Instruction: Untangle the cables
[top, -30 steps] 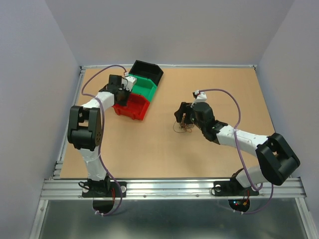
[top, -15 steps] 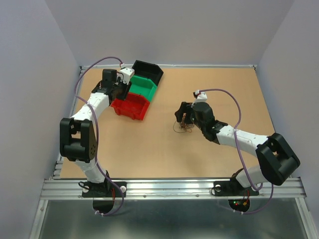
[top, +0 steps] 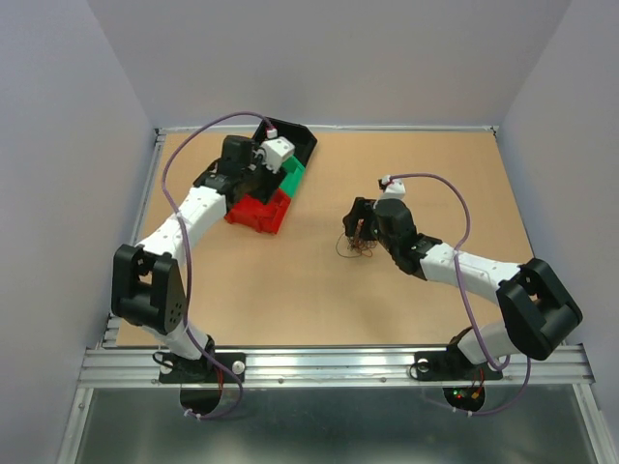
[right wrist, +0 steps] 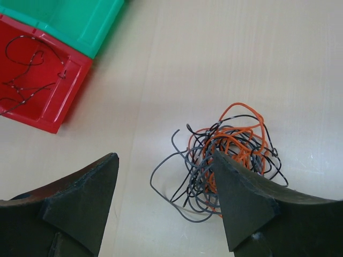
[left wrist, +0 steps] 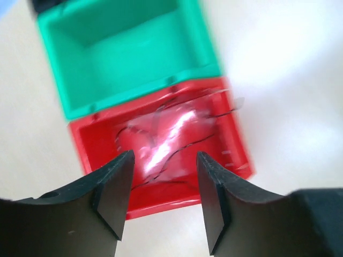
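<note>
The cables (right wrist: 230, 155) are a small clump of orange, dark grey and black strands lying on the tan table; the clump also shows in the top view (top: 356, 247). My right gripper (right wrist: 165, 155) is open and hovers just above it, with the clump beside and partly behind its right finger; in the top view the gripper (top: 359, 222) sits at the clump's far edge. One thin dark strand (left wrist: 161, 144) lies loose in the red bin (left wrist: 236, 144). My left gripper (left wrist: 164, 155) is open and empty above that red bin (top: 253, 213).
A green bin (top: 289, 175) and a black bin (top: 295, 138) stand in a row behind the red one at the back left. The green bin (left wrist: 107, 48) has nothing in it. Walls close in the table on three sides.
My left arm has swung right and forward, from the left side of the bins to above them. The right arm and the clump have not moved.
</note>
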Robot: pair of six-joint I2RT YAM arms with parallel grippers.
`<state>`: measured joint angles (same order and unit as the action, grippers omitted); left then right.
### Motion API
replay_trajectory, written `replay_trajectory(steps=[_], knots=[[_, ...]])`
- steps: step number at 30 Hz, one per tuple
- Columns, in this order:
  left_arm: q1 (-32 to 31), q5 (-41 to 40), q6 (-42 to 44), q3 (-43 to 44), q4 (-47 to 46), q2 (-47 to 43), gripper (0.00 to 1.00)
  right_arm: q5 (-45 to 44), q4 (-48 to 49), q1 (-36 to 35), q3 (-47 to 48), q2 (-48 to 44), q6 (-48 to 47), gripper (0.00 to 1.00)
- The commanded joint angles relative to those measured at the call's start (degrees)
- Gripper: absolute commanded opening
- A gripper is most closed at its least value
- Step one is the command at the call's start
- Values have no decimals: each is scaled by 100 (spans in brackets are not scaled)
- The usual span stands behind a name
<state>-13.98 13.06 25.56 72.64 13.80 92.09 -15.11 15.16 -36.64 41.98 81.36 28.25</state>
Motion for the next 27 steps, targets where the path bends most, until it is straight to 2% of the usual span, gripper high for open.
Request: replay_trajectory(steps=[1, 3, 6, 9, 15, 23, 27], knots=[[-1383, 162, 362, 31, -166, -579, 69, -736, -100, -1, 338, -243, 303, 77], [-1861, -127, 327, 92, -412, -456, 71, -922, -153, 95, 294, -305, 444, 77], [-2337, -111, 406, 294, -799, 26, 71, -1029, -189, 315, 127, -516, 655, 76], [-2425, 301, 450, 767, -1211, 607, 71, -1273, -180, 421, -49, -805, 752, 75], [-2443, 1260, 221, 884, -1819, 1232, 71, -1731, -162, 439, -321, -1403, 866, 73], [-2645, 1374, 273, 576, -2189, 1355, 71, -1767, 347, 439, -813, -2071, 919, 72], [-2680, 1322, 318, 479, -2277, 1469, 71, -1732, 348, 439, -796, -2081, 893, 72]])
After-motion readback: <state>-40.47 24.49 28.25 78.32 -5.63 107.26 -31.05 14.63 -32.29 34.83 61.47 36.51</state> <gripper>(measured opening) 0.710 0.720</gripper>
